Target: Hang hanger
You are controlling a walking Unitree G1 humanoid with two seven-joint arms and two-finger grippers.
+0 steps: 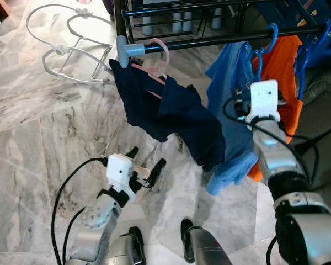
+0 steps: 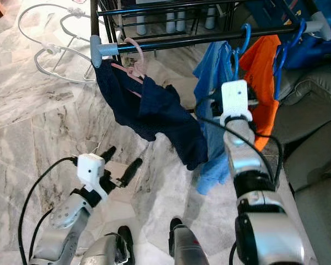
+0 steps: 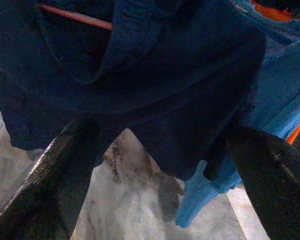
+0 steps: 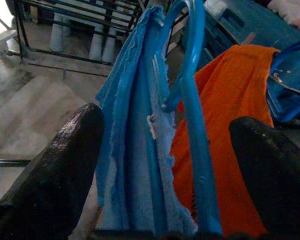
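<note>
I see the blue hanger (image 4: pixel 190 100) with its light blue cloth (image 1: pixel 231 110) already hooked on the black rail (image 1: pixel 209 41), beside the orange shirt (image 1: pixel 278 72). My right end effector (image 4: pixel 165 150) is spread wide around it, not pinching. My left end effector (image 1: pixel 146 160) is spread too, low under the rail. I think only pulling away is left.

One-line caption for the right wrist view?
Open right tool straddling a blue hanger carrying a light-blue garment, orange garment alongside.

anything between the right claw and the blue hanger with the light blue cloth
Nothing visible does. The right claw is open with the blue plastic hanger and its light blue cloth already between its fingers, hooked on the black rack rail; the orange garment hangs just behind.
</note>
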